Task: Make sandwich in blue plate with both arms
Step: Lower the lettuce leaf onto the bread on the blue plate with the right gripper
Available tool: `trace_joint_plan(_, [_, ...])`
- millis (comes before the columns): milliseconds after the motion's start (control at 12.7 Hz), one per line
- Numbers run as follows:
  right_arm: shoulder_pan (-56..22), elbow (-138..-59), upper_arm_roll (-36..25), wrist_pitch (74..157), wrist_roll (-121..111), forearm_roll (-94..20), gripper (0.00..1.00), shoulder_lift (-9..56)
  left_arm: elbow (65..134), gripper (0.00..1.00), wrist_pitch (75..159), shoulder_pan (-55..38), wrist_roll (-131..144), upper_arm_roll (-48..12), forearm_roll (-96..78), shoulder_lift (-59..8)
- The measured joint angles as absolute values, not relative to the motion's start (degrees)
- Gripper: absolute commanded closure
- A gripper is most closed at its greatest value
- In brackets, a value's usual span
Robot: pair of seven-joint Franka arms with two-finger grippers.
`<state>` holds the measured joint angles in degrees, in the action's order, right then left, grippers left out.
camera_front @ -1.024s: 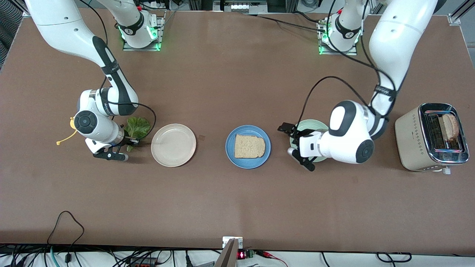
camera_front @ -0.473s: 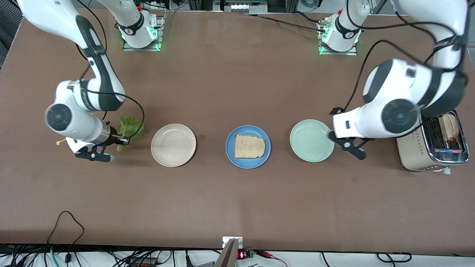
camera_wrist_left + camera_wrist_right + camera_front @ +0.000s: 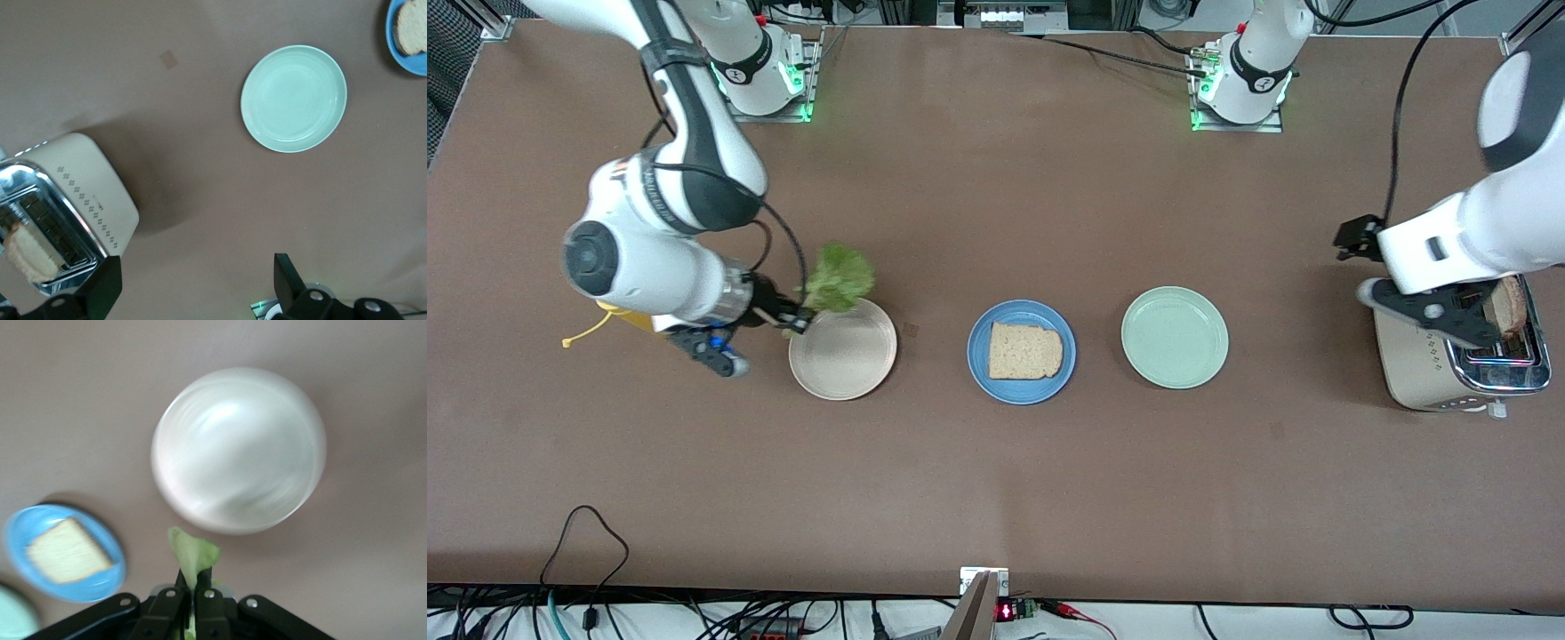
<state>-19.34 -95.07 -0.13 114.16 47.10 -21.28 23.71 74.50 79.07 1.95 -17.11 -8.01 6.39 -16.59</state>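
Note:
The blue plate (image 3: 1021,384) lies mid-table with one slice of bread (image 3: 1025,350) on it; both also show in the right wrist view, the blue plate (image 3: 107,583) and the bread (image 3: 67,550). My right gripper (image 3: 796,320) is shut on a green lettuce leaf (image 3: 838,280) and hangs over the edge of a beige plate (image 3: 842,373). In the right wrist view the lettuce (image 3: 192,553) sticks out of the closed right gripper (image 3: 193,583). My left gripper (image 3: 1440,316) stands open over the toaster (image 3: 1414,373), holding nothing. A second slice (image 3: 1507,307) stands in the toaster's slot.
An empty pale green plate (image 3: 1174,337) lies between the blue plate and the toaster. A yellow object (image 3: 618,316) lies partly under the right arm. In the left wrist view the toaster (image 3: 73,193), the green plate (image 3: 293,98) and the blue plate's edge (image 3: 400,57) appear.
The right gripper has lifted the lettuce off the table and carried it toward the beige plate. The left gripper has swung from over the green plate to over the toaster.

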Motion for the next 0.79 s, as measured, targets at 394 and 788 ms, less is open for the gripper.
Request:
trace_joint_plan(394, [-29.55,-84.72,-0.01,128.36,72.75,-29.69,1.0,37.16,90.43,0.0,92.06,-2.85,-14.37,2.17,3.18,-3.99])
trace_joint_plan(788, [-34.17,-77.28,-0.04,138.44,78.57,-40.3,0.96,48.78,93.75,0.0,92.31,-3.86,-9.41,1.97,3.03,-1.83])
